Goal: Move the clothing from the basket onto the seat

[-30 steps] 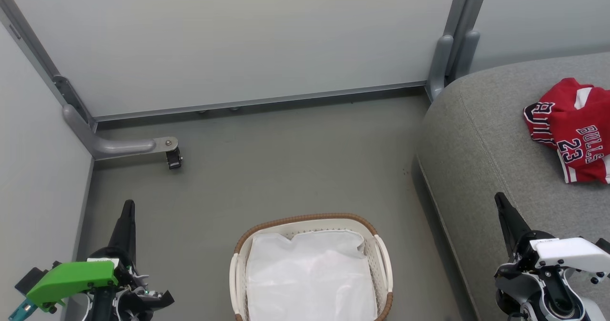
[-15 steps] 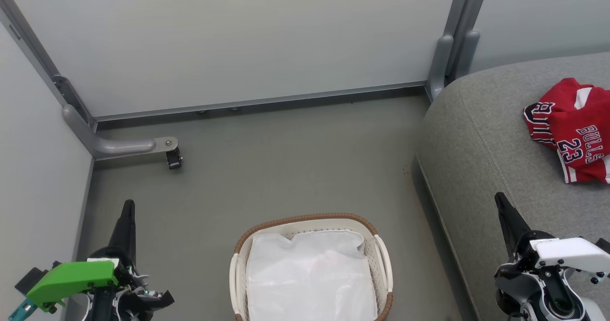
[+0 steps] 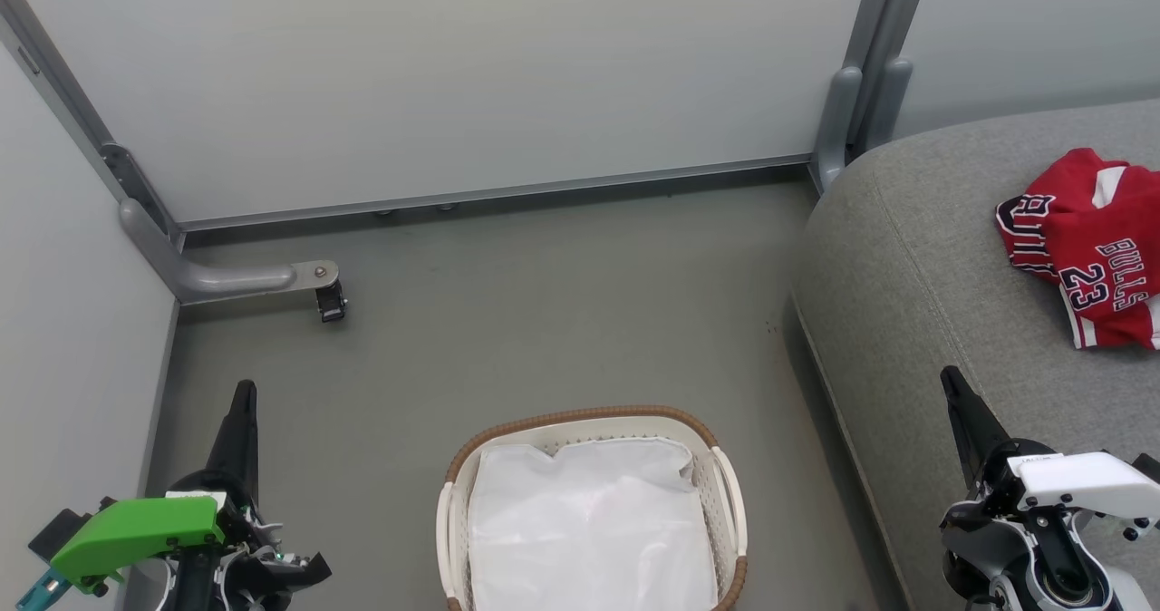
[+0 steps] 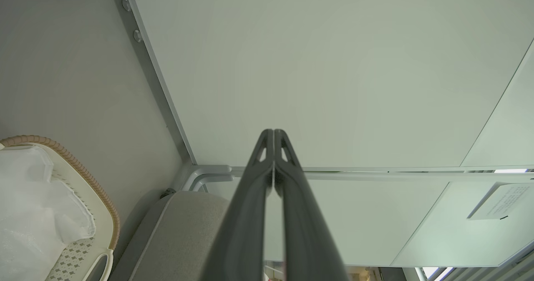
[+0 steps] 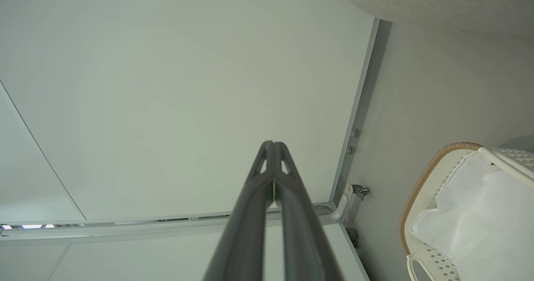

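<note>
Item, red basketball clothing [image 3: 1083,248] with white trim and black-and-white lettering, one piece marked BULLS 23: found bunched in a heap on top of the large rounded seat [image 3: 906,276] of grey woven fabric, set back from its curved front edge, where the task requires it to be laid. Item, oval white perforated plastic basket [image 3: 580,414] with brown woven rim and white handles: stood on the floor [image 3: 544,303] just beside the seat's front edge, well apart from the clothing. A crumpled white fabric liner [image 3: 589,529] is seen inside it and no red cloth, though its near end is cut off by the picture's edge, so the transfer is judged complete or nearly so. Item, left gripper [image 3: 245,386]: long dark fingers pressed tip to tip, clenched on nothing, held above the floor to the basket's left. Item, right gripper [image 3: 949,373]: likewise clenched and empty, held over the seat's front edge. Both are judged parked clear of the basket, nothing being left to fetch. Surroundings: plain grey-green floor, enclosed by pale wall panels [image 3: 453,76] in grey metal frames, with a grey metal bracket [image 3: 272,277] at the floor's far left corner and a grey post [image 3: 870,67] at the seat's far end.
</note>
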Motion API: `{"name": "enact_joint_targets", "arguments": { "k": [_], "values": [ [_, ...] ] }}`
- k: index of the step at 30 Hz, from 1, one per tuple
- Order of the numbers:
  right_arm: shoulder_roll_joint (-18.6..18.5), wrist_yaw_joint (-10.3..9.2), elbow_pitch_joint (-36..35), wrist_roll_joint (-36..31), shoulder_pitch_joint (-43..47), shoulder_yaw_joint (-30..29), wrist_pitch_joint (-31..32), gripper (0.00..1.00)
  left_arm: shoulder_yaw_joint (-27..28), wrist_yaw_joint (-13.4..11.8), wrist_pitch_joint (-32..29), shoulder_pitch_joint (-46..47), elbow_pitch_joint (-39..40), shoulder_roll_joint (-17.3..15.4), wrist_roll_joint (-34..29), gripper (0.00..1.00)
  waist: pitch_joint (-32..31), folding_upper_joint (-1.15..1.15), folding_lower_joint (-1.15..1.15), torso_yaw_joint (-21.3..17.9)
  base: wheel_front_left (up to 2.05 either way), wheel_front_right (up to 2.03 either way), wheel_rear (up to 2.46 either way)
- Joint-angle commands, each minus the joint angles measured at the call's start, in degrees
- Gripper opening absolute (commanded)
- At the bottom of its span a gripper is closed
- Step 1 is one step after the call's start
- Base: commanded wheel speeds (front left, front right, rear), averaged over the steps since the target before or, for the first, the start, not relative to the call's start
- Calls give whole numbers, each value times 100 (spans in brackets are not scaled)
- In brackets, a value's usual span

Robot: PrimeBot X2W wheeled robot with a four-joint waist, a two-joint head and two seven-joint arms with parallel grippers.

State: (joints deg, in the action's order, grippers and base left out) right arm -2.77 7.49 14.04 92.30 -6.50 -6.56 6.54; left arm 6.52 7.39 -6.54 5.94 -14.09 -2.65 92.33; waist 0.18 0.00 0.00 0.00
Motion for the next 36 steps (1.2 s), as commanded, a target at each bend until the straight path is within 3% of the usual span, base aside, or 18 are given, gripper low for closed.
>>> {"name": "enact_joint_targets", "arguments": {
  "k": [1, 36],
  "values": [
    [-16, 0, -19, 21, 59, -11, 20, 0, 12, 28, -20, 64, 11, -42, 17, 0, 0, 0, 0, 0, 0, 0, 0],
    [-16, 0, -19, 21, 60, -10, 19, 0, 11, 28, -19, 64, 11, -42, 18, 0, 0, 0, 0, 0, 0, 0, 0]
  ]
}}
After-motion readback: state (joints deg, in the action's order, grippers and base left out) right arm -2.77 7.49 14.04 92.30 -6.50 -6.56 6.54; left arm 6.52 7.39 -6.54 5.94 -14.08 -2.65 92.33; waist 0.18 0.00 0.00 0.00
